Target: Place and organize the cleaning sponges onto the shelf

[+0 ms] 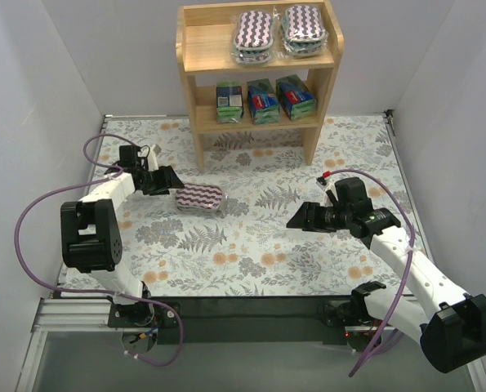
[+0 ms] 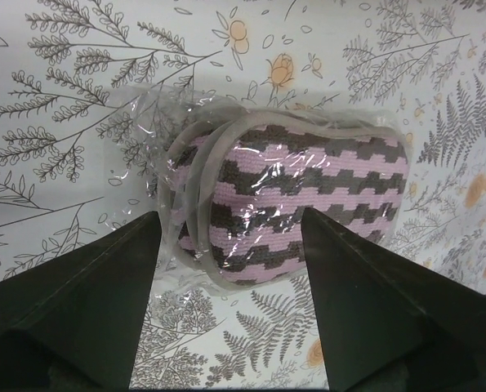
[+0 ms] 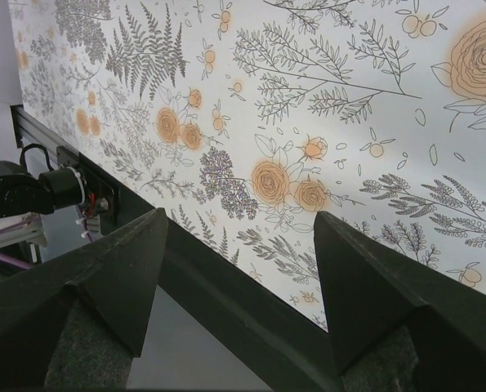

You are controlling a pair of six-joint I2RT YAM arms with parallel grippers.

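One purple-and-white striped sponge in clear wrap [image 1: 199, 197] [image 2: 308, 192] lies on the floral table left of centre. My left gripper [image 1: 169, 181] [image 2: 230, 216] sits at its left end, open, its black fingers [image 2: 104, 278] astride the sponge's near end; whether they touch the wrap I cannot tell. The wooden shelf [image 1: 189, 49] stands at the back. Its top tier holds two striped sponges [image 1: 254, 33] [image 1: 303, 27]. Three boxy printed packs [image 1: 263, 101] stand in a row on its lower tier. My right gripper [image 1: 296, 220] [image 3: 238, 214] hovers open over the table's right side, holding nothing.
The floral tablecloth [image 1: 267, 245] covers the table between white walls. A black rail [image 3: 226, 294] runs along the near edge under the right gripper. Purple cables [image 1: 30, 212] loop beside the left arm.
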